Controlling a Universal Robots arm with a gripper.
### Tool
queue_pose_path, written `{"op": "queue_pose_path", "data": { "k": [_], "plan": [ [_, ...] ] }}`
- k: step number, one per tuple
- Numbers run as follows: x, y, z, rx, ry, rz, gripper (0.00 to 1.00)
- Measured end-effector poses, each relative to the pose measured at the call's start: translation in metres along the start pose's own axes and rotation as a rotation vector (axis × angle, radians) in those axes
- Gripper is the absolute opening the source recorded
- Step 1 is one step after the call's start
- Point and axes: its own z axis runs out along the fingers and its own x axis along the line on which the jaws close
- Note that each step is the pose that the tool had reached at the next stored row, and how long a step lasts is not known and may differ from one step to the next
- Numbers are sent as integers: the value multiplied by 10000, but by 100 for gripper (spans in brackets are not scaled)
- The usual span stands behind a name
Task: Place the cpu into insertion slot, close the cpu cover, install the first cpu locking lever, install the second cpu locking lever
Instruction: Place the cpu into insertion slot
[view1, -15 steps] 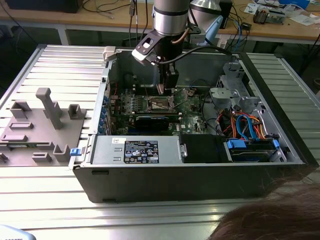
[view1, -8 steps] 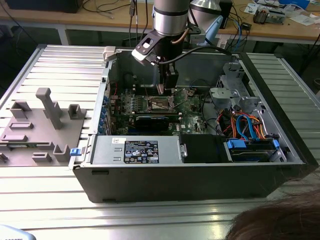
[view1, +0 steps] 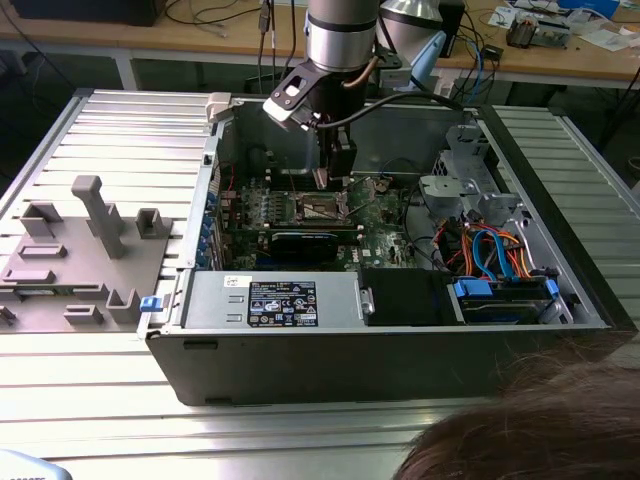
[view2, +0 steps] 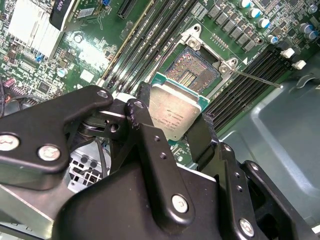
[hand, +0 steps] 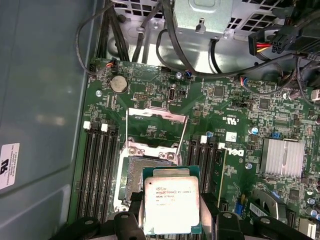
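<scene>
The claw (view2: 174, 116) is clamped on the cpu (hand: 171, 205), holding it just above the open insertion slot (view2: 192, 75). The cpu cover (hand: 157, 114) is flipped up. In the exterior view it's all upper-middle of frame, inside the computer case (view1: 300, 360).

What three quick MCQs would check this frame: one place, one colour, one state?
1. Where is the cpu?
A) in a person's hand
B) in the gripper, over the circuit board
C) on a shelf

2. Circuit board colour?
A) green
B) blue
C) red

3. The insertion slot is:
A) covered and latched
B) holding a chip
C) open and empty

Key:
1 B: in both wrist views the gripper clamps the cpu by its edges.
2 A: the board is green in every view.
3 C: the slot's contacts are bare and the cpu cover is swung off it.
</scene>
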Motion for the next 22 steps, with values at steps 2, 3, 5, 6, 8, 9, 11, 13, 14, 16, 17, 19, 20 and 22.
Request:
{"op": "queue_pose_path", "data": {
  "k": [2, 3, 5, 6, 8, 9, 11, 13, 14, 16, 17, 19, 20, 22],
  "plan": [
    [0, 0, 0, 0, 0, 18, 54],
    [0, 0, 1, 1, -1, 32, 54],
    [0, 0, 2, 2, -2, 58, 54],
    [0, 0, 2, 1, -2, 65, 54],
    [0, 0, 3, 2, -4, 85, 54],
    [0, 0, 4, 2, -4, 101, 54],
    [0, 0, 5, 3, -6, 133, 54],
    [0, 0, 6, 3, -7, 158, 54],
    [0, 0, 7, 3, -8, 174, 54],
    [0, 0, 9, 4, -9, 208, 54],
    [0, 0, 9, 5, -9, 215, 54],
    [0, 0, 10, 5, -10, 233, 54],
    [0, 0, 10, 5, -10, 245, 54],
    [0, -1, 12, 6, -11, 267, 54]
  ]
}}
